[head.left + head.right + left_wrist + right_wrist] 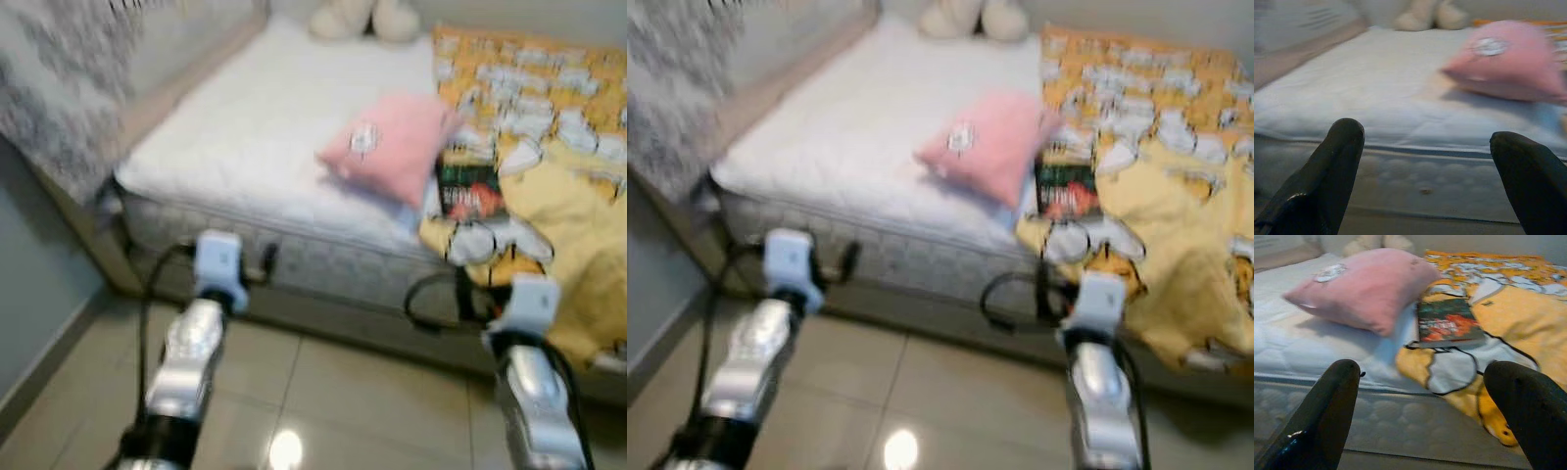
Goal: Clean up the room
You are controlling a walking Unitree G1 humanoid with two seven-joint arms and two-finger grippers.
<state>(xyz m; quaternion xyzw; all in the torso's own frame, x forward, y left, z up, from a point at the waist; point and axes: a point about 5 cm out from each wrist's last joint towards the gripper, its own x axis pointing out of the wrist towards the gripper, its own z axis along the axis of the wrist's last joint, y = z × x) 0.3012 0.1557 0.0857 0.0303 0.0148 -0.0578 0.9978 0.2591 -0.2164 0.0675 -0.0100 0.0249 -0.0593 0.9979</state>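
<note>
A pink pillow (387,147) lies on the white mattress (245,137). Beside it a dark book (470,191) rests on the yellow cartoon blanket (558,176), which hangs over the bed's front edge. Both arms reach forward over the floor, short of the bed. In the left wrist view my left gripper (1437,166) is open and empty, facing the mattress side below the pillow (1508,61). In the right wrist view my right gripper (1432,406) is open and empty, facing the book (1447,323) and the blanket (1518,328).
A cream plush toy (367,18) sits at the far end of the bed. A grey patterned curtain (59,78) hangs at the left by the wall. Beige tiled floor (323,392) lies between me and the bed frame.
</note>
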